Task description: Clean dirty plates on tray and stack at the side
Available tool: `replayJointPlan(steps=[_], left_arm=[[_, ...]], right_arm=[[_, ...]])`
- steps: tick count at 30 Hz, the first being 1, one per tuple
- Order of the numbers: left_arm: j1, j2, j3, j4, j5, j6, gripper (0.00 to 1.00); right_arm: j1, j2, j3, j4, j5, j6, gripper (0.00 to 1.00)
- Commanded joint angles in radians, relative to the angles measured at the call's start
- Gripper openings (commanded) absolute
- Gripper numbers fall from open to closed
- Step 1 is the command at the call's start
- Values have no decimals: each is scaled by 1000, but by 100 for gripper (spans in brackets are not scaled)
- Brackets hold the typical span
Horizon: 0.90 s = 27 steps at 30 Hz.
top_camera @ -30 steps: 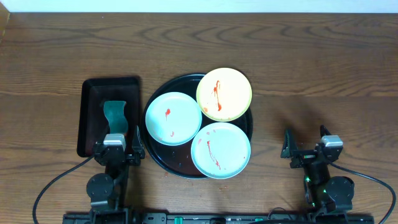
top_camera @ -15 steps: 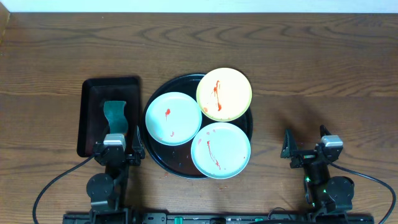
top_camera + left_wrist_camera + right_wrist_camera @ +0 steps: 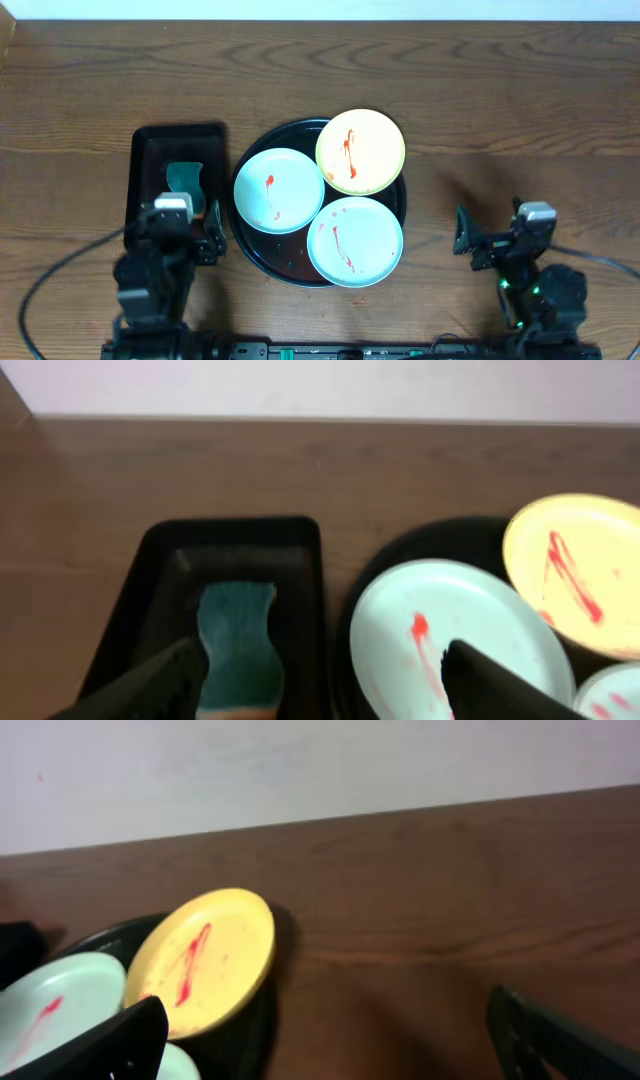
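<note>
**Claws open and empty, three smeared plates crowd the tray**

Down at the near end of the small tray, the left claw hangs spread wide with nothing in it. The sponge lies just ahead of it. Across the way, the right claw is spread and empty too, out over bare worktop and well apart from the plates.

All three plates sit on the tray, each with red sauce on it. The yellow plate is far right, the left mint plate is beside it, and the near mint plate is closest to the arms. By the look of it, none is wiped and none is stacked.

Now the trouble spots:
- **Overhang:** the plates are packed edge to edge, and the yellow plate and near mint plate ride out over the rim. Press a sponge onto an overhanging edge and I'd expect the plate to tip or skate off onto the worktop.
- **Crowding:** reach for one plate and a finger could well knock its neighbour.
- **Sponge grab:** the sponge lies down inside a walled tray, so a finger may land on the wall and fluff the grab.
- **Unbraced wipe:** a wipe with no second claw bracing the plate would likely just shove it around and spread the sauce.
</note>
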Motion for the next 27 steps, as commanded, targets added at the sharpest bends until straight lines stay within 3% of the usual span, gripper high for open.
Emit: replayJointPlan(steps=[1,8,12,16,18,27], left_arm=[[-4,143,177,-101,17,6,77],[-4,433,512,-406,17,6,77],[-4,543,627,-517,18,6,77],[-4,594,645,-531,17,6,77],[-4,606,644,-530,16,6,77],[-4,617,644,-521,77,6,77]], right_arm=[[3,150,165,-68,-17,11,99],[3,475,492,-327,-66,10,99],[3,580,564,-343,-87,15,99],[3,626,564,-285,-204,15,99],[3,653,564,-261,-249,15,94],[6,801,572,-283,-290,30,88]])
